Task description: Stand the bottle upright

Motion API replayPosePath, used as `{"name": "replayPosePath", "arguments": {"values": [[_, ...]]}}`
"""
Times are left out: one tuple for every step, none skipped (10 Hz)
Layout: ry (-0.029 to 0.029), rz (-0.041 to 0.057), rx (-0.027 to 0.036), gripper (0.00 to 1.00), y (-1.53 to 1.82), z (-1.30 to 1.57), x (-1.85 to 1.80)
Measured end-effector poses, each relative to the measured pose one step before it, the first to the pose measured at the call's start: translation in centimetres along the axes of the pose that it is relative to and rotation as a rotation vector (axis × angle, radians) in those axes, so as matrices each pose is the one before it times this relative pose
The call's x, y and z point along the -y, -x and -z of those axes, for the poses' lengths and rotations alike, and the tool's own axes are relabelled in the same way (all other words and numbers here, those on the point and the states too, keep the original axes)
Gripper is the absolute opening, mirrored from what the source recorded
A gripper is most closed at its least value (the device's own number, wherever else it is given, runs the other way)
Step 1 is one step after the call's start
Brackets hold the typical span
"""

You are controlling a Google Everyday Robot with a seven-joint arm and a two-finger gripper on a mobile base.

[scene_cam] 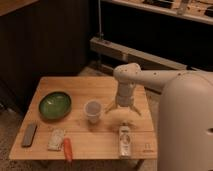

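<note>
Place: lab-like testing room | wooden table [95, 86], metal wall rail [115, 51] | gripper [122, 109] over table, fingers [109, 107] spread

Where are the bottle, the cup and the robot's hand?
bottle [125, 141]: camera view, on its label.
cup [93, 115]: camera view, on its wall.
hand [123, 109]: camera view, midway between its fingertips, beside the cup.

Dim, warm light bathes the gripper [122, 109] above the table [90, 85].

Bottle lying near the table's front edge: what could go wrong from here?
1. The bottle lies on its side close to the front edge of the table; a misjudged nudge could roll or push it off.
2. The cup stands right beside the open end effector, which hovers behind the bottle; a sideways sweep might tip the cup.
</note>
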Motion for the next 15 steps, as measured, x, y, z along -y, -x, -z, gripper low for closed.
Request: {"name": "replayPosePath", "arguments": {"values": [[-0.00250, -0.00255, -0.00657, 1.00, 0.213, -0.371, -0.077], [0.00171, -0.00627, -0.00979, 1.00, 0.233, -0.445, 0.090], [0.00369, 0.00047, -0.01290, 1.00, 0.202, -0.557, 0.150], [0.00213, 0.00195, -0.01302, 1.00, 0.151, -0.304, 0.004], [0.00313, -0.00164, -0.02499, 1.00, 0.212, -0.489, 0.192], [0.00644, -0.00416, -0.01891, 1.00, 0.131, -0.379, 0.315], [0.00552, -0.00348, -0.00745, 1.00, 0.047, -0.168, 0.223], [0.00354, -0.00483, -0.01023, 1.00, 0.021, -0.416, 0.275], [-0.00145, -0.00323, -0.00730, 1.00, 0.035, -0.398, 0.148], [-0.00226, -0.00075, -0.00576, 1.00, 0.048, -0.366, 0.035], [0.01037, -0.00163, -0.00138, 1.00, 0.101, -0.524, 0.196], [0.00837, -0.00471, 0.00107, 1.00, 0.103, -0.405, 0.282], [0.00310, -0.00263, 0.00112, 1.00, 0.080, -0.265, 0.141], [0.00455, 0.00633, 0.00301, 1.00, 0.144, -0.173, -0.216], [0.00916, 0.00455, -0.00100, 1.00, 0.206, -0.405, 0.183]]}}
